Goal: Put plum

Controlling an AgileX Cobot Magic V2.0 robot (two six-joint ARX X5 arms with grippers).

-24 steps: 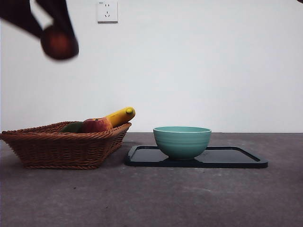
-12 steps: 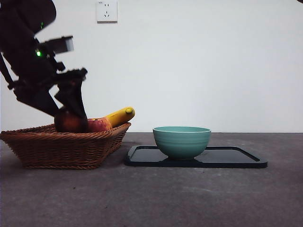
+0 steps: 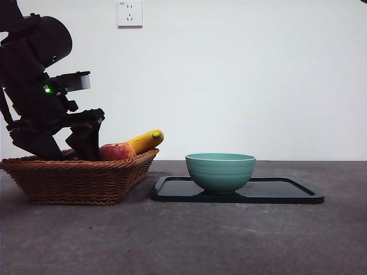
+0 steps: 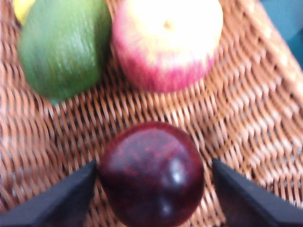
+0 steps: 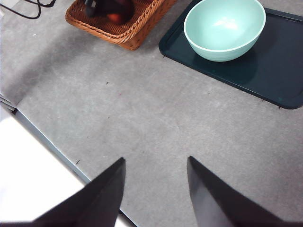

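the plum [image 4: 151, 174] rests on the basket [image 4: 246, 123] floor, near the apple [image 4: 166, 42]. left gripper [image 4: 151, 189] jaws are spread, clear of it; best lift straight up without nudging it.

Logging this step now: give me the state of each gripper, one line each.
Left gripper: open, jaws apart on either side of the plum, which rests in the basket.
Right gripper: open, holding nothing, above the table.

A grey table [image 3: 229, 235] carries a wicker basket [image 3: 74, 180] and dark tray [image 3: 275, 192]
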